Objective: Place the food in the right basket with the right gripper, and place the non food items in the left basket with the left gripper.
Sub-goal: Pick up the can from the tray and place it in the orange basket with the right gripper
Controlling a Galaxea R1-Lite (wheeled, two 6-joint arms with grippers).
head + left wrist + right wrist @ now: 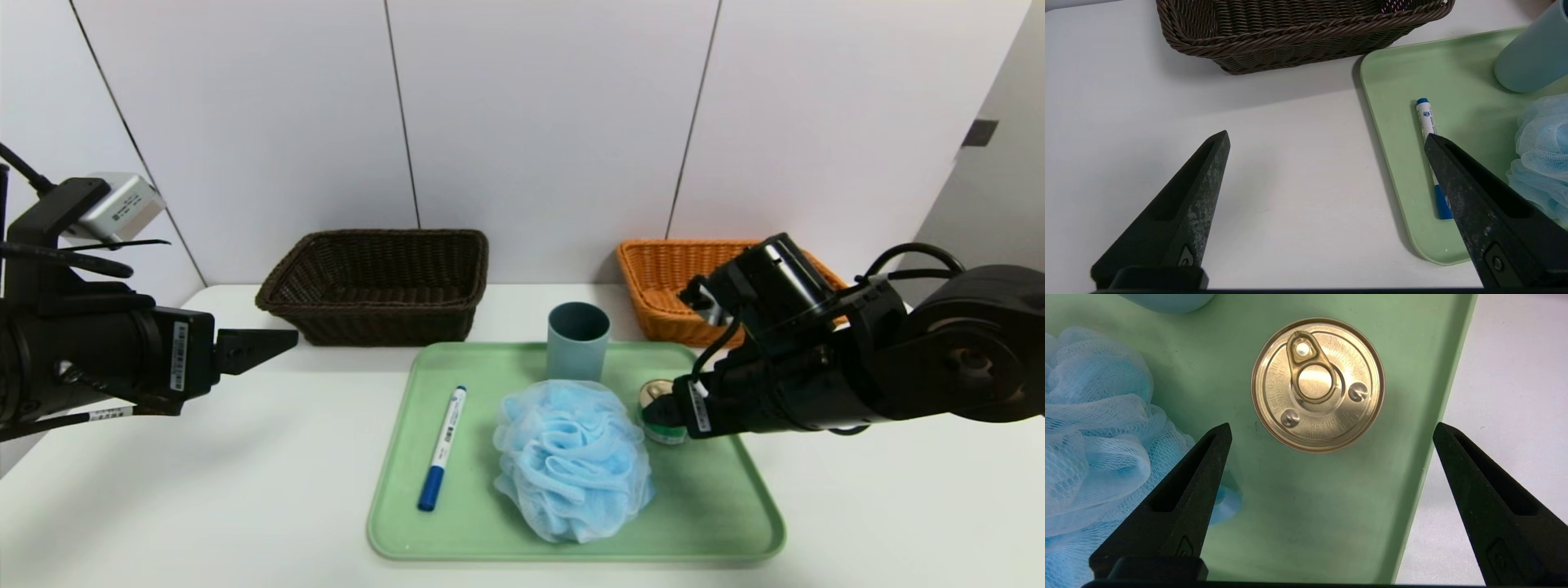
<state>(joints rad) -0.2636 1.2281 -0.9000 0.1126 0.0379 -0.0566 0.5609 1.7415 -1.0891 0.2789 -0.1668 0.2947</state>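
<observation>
Table: a white table (204, 482) is carrying a pale green plastic tray (718, 506) with rounded corners, and 2 wicker baskets are sitting behind it against the wall.

Food: a small squat round tin can with a gold pull-tab lid and green label band (657, 408) is standing upright on the tray near its right edge, just beside the puff; in the head view the right arm is hiding part of it.

Right pincer: the black 2-finger right pincer (1331, 433) is hovering over the tin can with its fingers spread wide, 1 fingertip (1218, 437) on the puff side and the other over the tray's rim; it seems to be clear of the can, though contact is hard to judge.

Non-food items: a grey-blue plastic cup (578, 340) is standing upright at the back of the tray, a fluffy light-blue mesh bath puff (571, 457) is lying in the middle, and a white marker pen with a blue cap (442, 447) is lying to its left.

Left pincer: the black left pincer (1327, 139) is hanging open above bare table left of the tray, holding nothing.

Left basket: the rectangular dark brown woven basket (380, 282) is sitting behind the tray's left corner.

Right basket: the rectangular orange-tan woven basket (661, 278) is sitting at the back right, partly behind the right arm.
</observation>
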